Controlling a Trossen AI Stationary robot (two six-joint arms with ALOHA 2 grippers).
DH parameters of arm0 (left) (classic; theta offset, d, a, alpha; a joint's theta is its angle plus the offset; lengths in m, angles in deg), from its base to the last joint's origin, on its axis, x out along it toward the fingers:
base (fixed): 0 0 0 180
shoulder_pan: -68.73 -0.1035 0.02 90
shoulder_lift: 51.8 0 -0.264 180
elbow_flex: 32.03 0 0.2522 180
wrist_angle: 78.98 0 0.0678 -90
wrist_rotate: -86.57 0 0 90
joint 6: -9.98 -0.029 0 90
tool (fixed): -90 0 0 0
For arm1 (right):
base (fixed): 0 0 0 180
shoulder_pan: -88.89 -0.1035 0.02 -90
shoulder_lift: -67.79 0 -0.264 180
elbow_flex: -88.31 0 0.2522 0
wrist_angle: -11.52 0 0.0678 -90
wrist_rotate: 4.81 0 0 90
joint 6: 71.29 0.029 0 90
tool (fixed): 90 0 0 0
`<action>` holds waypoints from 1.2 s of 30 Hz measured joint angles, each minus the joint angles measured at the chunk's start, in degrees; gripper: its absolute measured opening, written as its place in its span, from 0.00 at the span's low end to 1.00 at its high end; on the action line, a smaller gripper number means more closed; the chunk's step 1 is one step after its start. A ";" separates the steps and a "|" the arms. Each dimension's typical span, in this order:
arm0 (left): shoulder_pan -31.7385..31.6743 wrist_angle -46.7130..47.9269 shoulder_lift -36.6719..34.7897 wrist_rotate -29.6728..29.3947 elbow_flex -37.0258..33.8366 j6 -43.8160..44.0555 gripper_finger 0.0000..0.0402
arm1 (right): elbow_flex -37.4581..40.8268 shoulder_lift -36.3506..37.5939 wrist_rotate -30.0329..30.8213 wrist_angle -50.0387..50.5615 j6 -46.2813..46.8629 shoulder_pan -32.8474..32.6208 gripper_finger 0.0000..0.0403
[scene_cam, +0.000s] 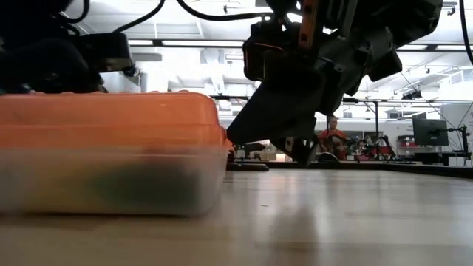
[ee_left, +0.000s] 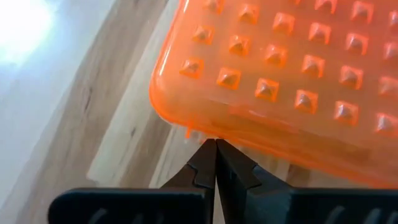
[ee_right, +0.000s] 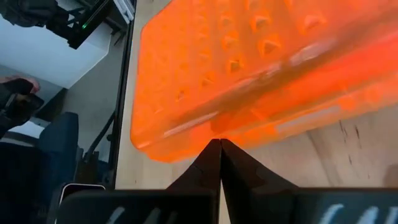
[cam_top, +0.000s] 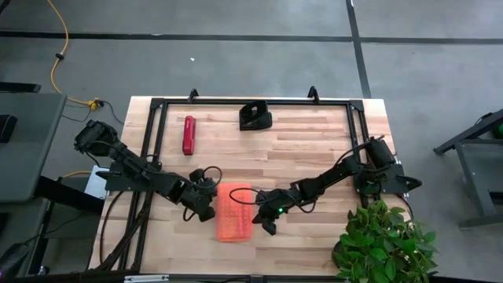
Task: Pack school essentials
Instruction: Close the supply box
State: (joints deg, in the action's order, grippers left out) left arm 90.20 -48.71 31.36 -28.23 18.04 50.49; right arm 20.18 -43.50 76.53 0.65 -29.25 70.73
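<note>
The wooden surface (cam_top: 314, 149) is carrying one task thing that is plainly showing: an orange-lidded case (cam_top: 234, 212) with a clear lower tray, lying near the front edge between the two arms. Its lid is sitting down on the tray, and in the low view something dark and greenish is showing through the clear wall, too blurred to name. No loose pens, boxes or eraser are showing on the boards, so the packing is probably finished or close to it.

The case's long axis is running from the far side of the surface toward the near side, so its two long flanks are facing the arms. The left pincer (cam_top: 206, 206) is sitting just beside the left flank, its fingers pressed together on nothing, tips pointing at a corner of the studded lid. The right pincer (cam_top: 266, 222) is sitting just beside the right flank, likewise together and empty, tips aimed at the lid's edge.

Neither arm is clearly nearer; any coming push or press would be running across the case's short width.

Well apart at the far side, a red bar (cam_top: 189, 134) and a black block (cam_top: 255, 116) are lying unused.
</note>
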 joint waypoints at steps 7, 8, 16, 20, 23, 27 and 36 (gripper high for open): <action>-1.72 -0.72 0.00 -0.01 0.00 -0.26 0.00 | 0.00 0.00 0.19 0.25 -0.80 0.12 0.00; -1.76 -0.67 0.00 0.32 0.00 -0.27 0.00 | 0.00 0.00 -0.13 0.37 -0.91 0.17 0.00; -1.57 9.15 -7.54 1.74 0.04 -1.78 0.00 | 0.00 8.22 -0.53 7.86 -10.00 2.36 0.00; -1.37 9.43 -15.62 1.18 0.03 -3.82 0.00 | 0.00 11.41 1.16 7.09 -14.58 5.46 0.00; -0.38 1.72 -21.33 0.63 0.04 -5.70 0.00 | 0.02 11.54 2.45 3.74 -16.37 7.76 0.00; 1.74 -10.32 -25.23 -0.33 0.11 -9.80 0.00 | -0.01 11.37 4.61 -0.96 -19.13 9.92 0.00; 5.76 -18.90 -16.49 -4.20 0.08 -8.72 0.00 | 0.04 6.80 4.34 -3.28 -21.55 11.86 0.00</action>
State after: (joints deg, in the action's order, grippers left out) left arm 95.96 -67.61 14.87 -32.43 18.12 41.76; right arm 20.22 -36.70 80.87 -2.64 -50.80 82.58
